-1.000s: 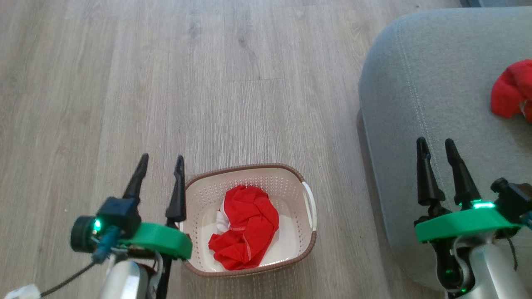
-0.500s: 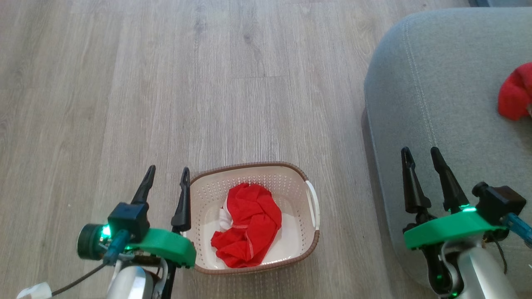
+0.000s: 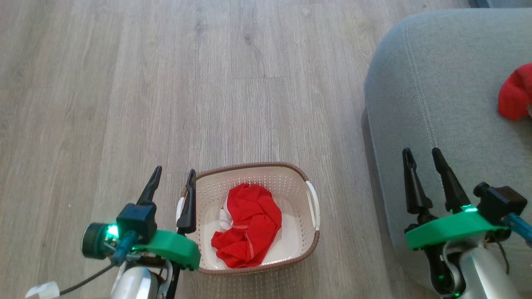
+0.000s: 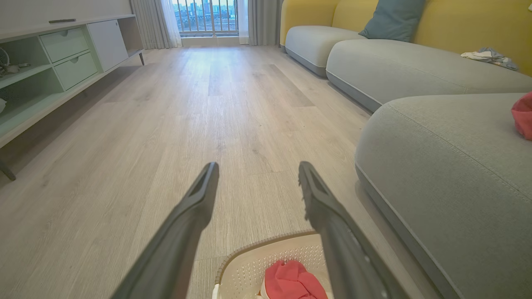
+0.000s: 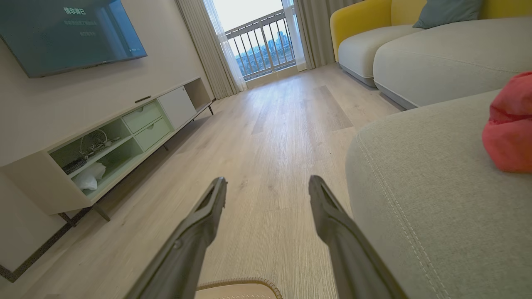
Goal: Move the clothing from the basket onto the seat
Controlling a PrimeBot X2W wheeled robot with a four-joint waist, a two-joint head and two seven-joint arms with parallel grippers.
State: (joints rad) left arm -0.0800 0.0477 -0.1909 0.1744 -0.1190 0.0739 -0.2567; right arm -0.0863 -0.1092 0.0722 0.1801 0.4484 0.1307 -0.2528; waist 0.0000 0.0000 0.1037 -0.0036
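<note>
A cream basket (image 3: 299, 189) with a brown rim sits on the wood floor, and a crumpled red garment with white trim (image 3: 249, 224) lies inside it. Another red garment (image 3: 515, 97) rests on the grey seat (image 3: 440, 83) at the right edge. My left gripper (image 3: 173, 172) hangs open over the basket's left rim, nothing between its fingers. My right gripper (image 3: 422, 151) stands open above the seat's near corner, empty. The left wrist view shows the basket (image 4: 249, 265), the red cloth (image 4: 291, 282) and the seat (image 4: 449, 166). In the right wrist view the red garment (image 5: 509, 128) lies on the seat (image 5: 436, 187).
Bare wood floor (image 3: 166, 83) stretches ahead and to the left of the basket. A low TV cabinet (image 5: 124, 137) lines the left wall, with a wall screen (image 5: 70, 33) above it. More grey and yellow sofa sections (image 4: 407, 62) carry a teal cushion (image 4: 390, 18).
My left gripper has shifted a little right, over the basket's left rim. The right gripper has drawn back slightly toward me. The camera has panned left, so the seat's garment sits nearer the edge.
</note>
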